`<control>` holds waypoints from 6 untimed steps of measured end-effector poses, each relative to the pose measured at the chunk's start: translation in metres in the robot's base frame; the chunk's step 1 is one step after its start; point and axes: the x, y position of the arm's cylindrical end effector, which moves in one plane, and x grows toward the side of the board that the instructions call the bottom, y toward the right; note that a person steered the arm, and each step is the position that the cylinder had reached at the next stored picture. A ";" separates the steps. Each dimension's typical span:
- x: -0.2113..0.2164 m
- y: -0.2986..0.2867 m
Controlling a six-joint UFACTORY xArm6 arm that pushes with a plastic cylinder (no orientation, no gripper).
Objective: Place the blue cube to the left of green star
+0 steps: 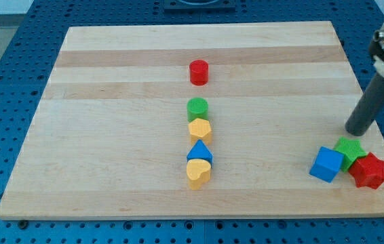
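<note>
my tip (356, 131): lower end of the dark rod, resting at the board surface near the view's right edge; touching no block. There are no fingers on this rig, so nothing is apart, together or clamped; the rod can only push

blue cube (326, 164): below my tip and a little toward the view's left, near but apart from it; its right side sits against the green star, as far as I can tell

green star (349, 149): just below my tip, the closest block to it; half covered at the view's lower right by the red star (368, 171), which looks to be touching it

present state: the cube already lies on the star's left side, tight against it; judged close to done

handling, cube: judged small, light, rigid, with flat faces; should slide readily on the smooth wooden board (110, 102) and may rotate if pushed off-centre

contact point: no grasp possible; press the middle of a flat side face, square on

risk: the three blocks are bunched, so a push from the tip's side would shift the star as well

far from tip: red cylinder (199, 72), green cylinder (197, 108), yellow block (199, 129), blue triangle (199, 152), yellow heart (198, 173), in a column near the view's middle
</note>
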 end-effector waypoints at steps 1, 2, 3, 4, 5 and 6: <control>0.023 0.030; 0.062 0.055; 0.093 0.068; 0.106 0.068; 0.128 0.049; 0.130 0.023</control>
